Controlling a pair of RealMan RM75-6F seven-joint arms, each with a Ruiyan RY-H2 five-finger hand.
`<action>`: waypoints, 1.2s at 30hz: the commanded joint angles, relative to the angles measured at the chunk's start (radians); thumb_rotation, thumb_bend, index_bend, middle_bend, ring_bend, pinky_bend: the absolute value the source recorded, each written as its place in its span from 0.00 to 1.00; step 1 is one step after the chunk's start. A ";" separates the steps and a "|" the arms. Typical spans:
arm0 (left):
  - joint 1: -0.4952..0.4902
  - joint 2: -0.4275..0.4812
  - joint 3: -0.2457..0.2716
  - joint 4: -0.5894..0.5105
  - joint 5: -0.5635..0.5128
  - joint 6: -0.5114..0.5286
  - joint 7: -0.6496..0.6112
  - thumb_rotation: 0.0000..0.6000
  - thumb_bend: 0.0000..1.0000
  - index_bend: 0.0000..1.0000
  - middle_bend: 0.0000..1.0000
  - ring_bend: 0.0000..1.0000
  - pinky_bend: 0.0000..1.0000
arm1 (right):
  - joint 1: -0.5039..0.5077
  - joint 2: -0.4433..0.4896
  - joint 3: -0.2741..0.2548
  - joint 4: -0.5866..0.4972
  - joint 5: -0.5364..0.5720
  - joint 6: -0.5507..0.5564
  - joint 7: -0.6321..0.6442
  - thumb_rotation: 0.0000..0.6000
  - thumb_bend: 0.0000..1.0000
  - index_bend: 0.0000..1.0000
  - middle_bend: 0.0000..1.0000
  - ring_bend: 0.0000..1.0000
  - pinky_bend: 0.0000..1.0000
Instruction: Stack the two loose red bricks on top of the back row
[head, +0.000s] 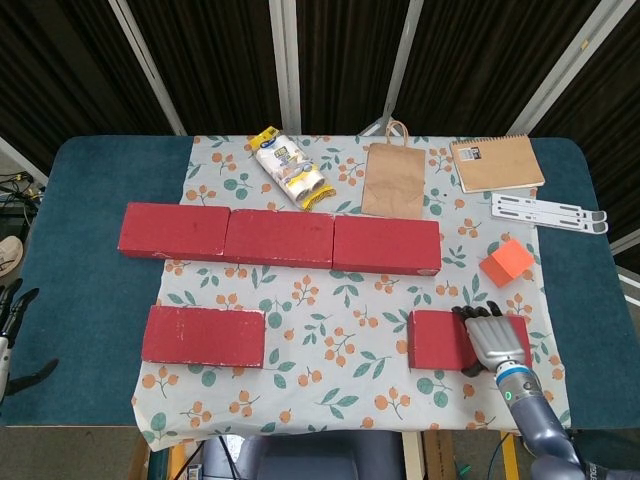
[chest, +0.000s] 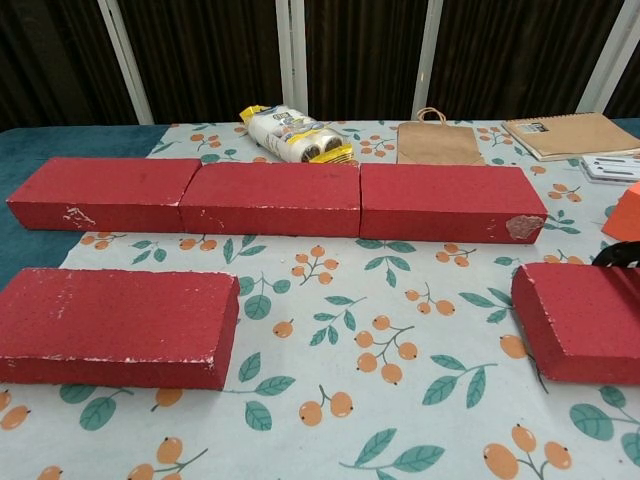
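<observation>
Where the right robot hand (head: 494, 338) rests, right brick (head: 440, 340) end hidden.

Three-brick back row (chest: 275, 198), two loose bricks (chest: 115, 322)

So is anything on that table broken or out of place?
The rightmost brick of the back row has a chipped front corner, pale where the red is gone. The leftmost back brick shows white scuffs along its front edge. Otherwise nothing looks spilled or askew.
</observation>
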 joint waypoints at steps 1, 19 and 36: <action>0.000 0.000 0.000 0.000 -0.001 0.000 -0.002 1.00 0.11 0.12 0.00 0.00 0.12 | 0.006 0.033 0.014 -0.039 -0.017 0.021 -0.001 1.00 0.19 0.29 0.24 0.20 0.00; -0.007 -0.001 -0.020 0.005 -0.058 -0.025 -0.010 1.00 0.11 0.12 0.00 0.00 0.12 | 0.493 0.115 0.276 -0.212 0.626 0.050 -0.350 1.00 0.19 0.31 0.24 0.21 0.00; -0.039 -0.023 -0.049 0.027 -0.142 -0.089 0.028 1.00 0.11 0.12 0.00 0.00 0.12 | 0.954 -0.241 0.467 0.376 1.358 0.185 -0.690 1.00 0.19 0.33 0.26 0.23 0.00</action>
